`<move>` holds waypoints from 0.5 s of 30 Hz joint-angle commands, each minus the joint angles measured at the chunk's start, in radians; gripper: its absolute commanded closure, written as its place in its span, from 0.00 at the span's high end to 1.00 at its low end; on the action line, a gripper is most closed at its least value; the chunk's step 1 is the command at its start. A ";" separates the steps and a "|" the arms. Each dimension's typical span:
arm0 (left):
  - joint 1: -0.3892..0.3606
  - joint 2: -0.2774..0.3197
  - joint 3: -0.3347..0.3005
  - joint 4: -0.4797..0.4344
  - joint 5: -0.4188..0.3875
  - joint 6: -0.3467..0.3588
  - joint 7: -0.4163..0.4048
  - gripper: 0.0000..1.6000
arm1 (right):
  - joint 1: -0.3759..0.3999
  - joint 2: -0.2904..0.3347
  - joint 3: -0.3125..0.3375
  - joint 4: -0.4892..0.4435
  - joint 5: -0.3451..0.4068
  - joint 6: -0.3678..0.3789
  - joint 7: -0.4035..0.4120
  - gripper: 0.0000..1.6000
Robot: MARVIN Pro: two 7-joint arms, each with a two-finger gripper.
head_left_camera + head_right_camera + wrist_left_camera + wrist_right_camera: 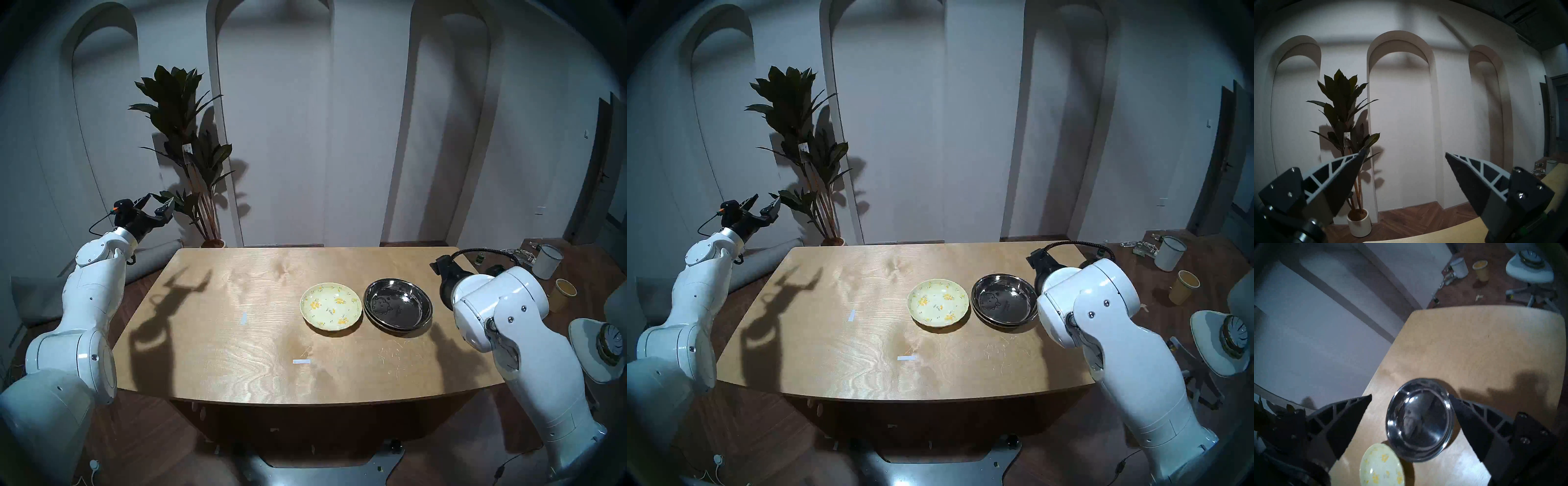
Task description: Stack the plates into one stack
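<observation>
A white wall with three tall arched recesses closes the back of the room, and a herringbone wood floor runs under a light plywood table (237, 339) with rounded corners. A tall potted plant (183, 135) stands in a pale pot against the wall beyond the table's far left corner. Off the table's right side, on the floor, sit a white mug (547, 261), a yellow paper cup (563, 294) and a white stool (587, 353) with a round object on its seat. Two short strips of white tape (301, 361) lie on the bare tabletop. On its right half, the pale yellow floral plate (330, 306) lies flat, just beside the shiny steel plate (398, 303) with its cartoon print. A second rim shows beneath the steel one, so it seems to rest on another dish, though that lower dish's colour cannot be made out. The left gripper (161, 202) is raised past the table's far left corner, pointing at the wall, its jaws spread wide and empty. The right gripper (1410, 397) is above the steel plate, jaws apart with nothing between them; in the head views the arm hides it.
</observation>
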 commanded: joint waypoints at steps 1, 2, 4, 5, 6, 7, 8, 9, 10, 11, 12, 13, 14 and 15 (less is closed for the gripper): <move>0.016 -0.027 0.001 -0.065 -0.018 -0.009 -0.036 1.00 | -0.054 0.108 0.036 0.097 -0.122 0.002 0.095 1.00; 0.022 -0.031 0.001 -0.074 -0.021 -0.007 -0.045 1.00 | -0.051 0.113 0.048 0.119 -0.135 -0.006 0.111 1.00; 0.029 -0.038 0.002 -0.089 -0.026 -0.006 -0.057 1.00 | -0.044 0.124 0.066 0.148 -0.151 -0.012 0.132 1.00; 0.038 -0.041 0.001 -0.105 -0.029 -0.005 -0.066 1.00 | -0.046 0.133 0.075 0.167 -0.170 -0.018 0.156 1.00; 0.044 -0.044 0.001 -0.117 -0.031 -0.008 -0.073 1.00 | -0.044 0.143 0.083 0.177 -0.181 -0.018 0.168 1.00; 0.049 -0.046 0.001 -0.127 -0.033 -0.008 -0.078 1.00 | -0.042 0.148 0.092 0.186 -0.188 -0.023 0.179 1.00; 0.054 -0.046 0.003 -0.138 -0.032 -0.005 -0.081 1.00 | -0.037 0.153 0.104 0.188 -0.196 -0.028 0.191 1.00; 0.063 -0.048 0.001 -0.155 -0.034 -0.005 -0.086 1.00 | -0.038 0.162 0.113 0.198 -0.209 -0.034 0.209 1.00; 0.072 -0.050 0.000 -0.170 -0.037 -0.006 -0.091 1.00 | -0.038 0.170 0.124 0.208 -0.219 -0.040 0.225 1.00; 0.080 -0.051 -0.001 -0.182 -0.038 -0.004 -0.094 1.00 | -0.038 0.174 0.135 0.214 -0.224 -0.049 0.241 1.00; 0.087 -0.051 -0.001 -0.193 -0.038 0.000 -0.094 1.00 | -0.037 0.183 0.143 0.221 -0.232 -0.049 0.250 1.00; 0.099 -0.053 -0.004 -0.211 -0.041 0.003 -0.097 1.00 | -0.039 0.189 0.152 0.230 -0.240 -0.056 0.269 1.00; 0.104 -0.054 -0.005 -0.219 -0.043 0.005 -0.098 1.00 | -0.038 0.190 0.161 0.233 -0.237 -0.061 0.282 1.00; 0.117 -0.056 -0.008 -0.239 -0.044 0.007 -0.098 1.00 | -0.040 0.194 0.170 0.245 -0.243 -0.068 0.300 1.00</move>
